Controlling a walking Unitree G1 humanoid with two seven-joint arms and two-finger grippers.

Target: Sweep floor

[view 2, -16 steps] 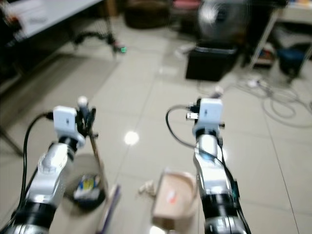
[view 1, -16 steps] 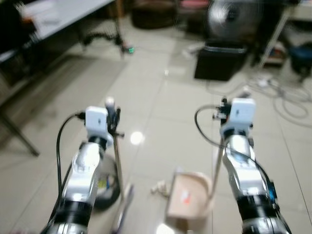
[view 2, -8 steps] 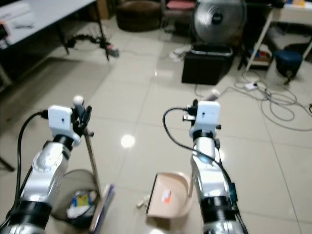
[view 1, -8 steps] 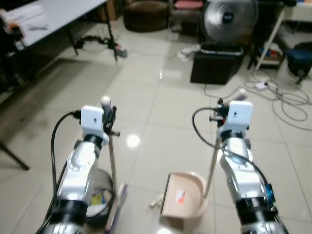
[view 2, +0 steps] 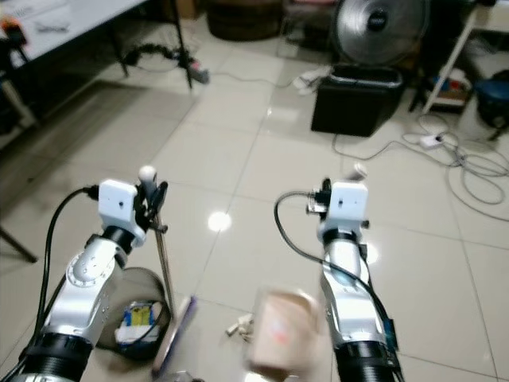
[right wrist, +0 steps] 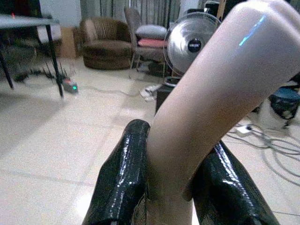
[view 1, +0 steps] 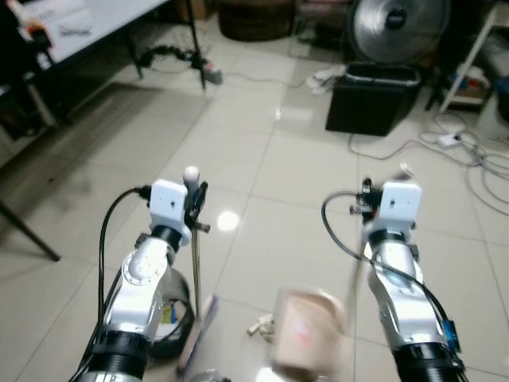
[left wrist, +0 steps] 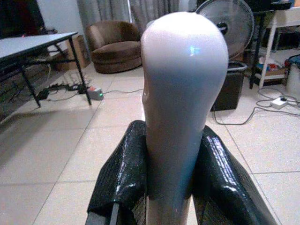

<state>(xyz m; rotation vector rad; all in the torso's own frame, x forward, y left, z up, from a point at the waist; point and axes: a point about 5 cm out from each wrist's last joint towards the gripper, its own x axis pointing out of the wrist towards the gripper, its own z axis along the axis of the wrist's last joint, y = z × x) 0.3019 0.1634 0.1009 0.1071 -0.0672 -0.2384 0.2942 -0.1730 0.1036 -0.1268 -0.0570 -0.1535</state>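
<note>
My left gripper (view 1: 196, 196) is shut on the thin broom handle (left wrist: 183, 84), just under its rounded white tip. The broom's head (view 1: 197, 330) rests on the tiled floor beside a dark round bin (view 1: 176, 312) with wrappers inside. My right gripper (right wrist: 176, 140) is shut on the beige dustpan handle (right wrist: 211, 93). The dustpan (view 1: 306, 334) hangs low between my arms and is blurred. A small crumpled scrap (view 1: 260, 325) lies on the floor between the broom head and the dustpan.
A black box (view 1: 374, 99) with a fan (view 1: 394, 20) behind it stands ahead to the right. Cables (view 1: 477, 159) trail over the floor at far right. A table (view 1: 87, 16) runs along the left, one leg (view 1: 28, 231) near my left arm.
The whole picture has shifted, so the camera moved. The dustpan was sharp half a second ago and is now smeared by motion. Both grippers keep their hold.
</note>
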